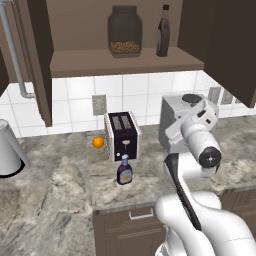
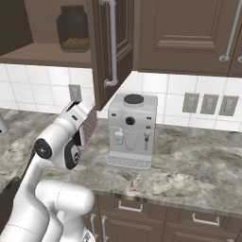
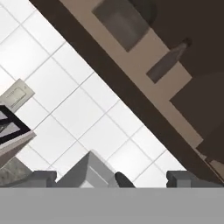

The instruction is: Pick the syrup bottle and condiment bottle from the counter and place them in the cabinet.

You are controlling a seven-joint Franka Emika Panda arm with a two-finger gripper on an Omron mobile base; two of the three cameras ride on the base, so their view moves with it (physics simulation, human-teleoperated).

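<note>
The hand [image 3: 112, 179] is spread and empty, since the syrup bottle [image 1: 163, 31] is shelved in the cabinet [image 1: 125, 62]; the condiment bottle [image 1: 124, 170] remains on the worktop [image 1: 55, 195].

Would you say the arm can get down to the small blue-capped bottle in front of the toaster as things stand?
Probably yes. The condiment bottle stands alone on open counter, just in front of the toaster; nothing stands over it, and the gripper is open and empty.
</note>
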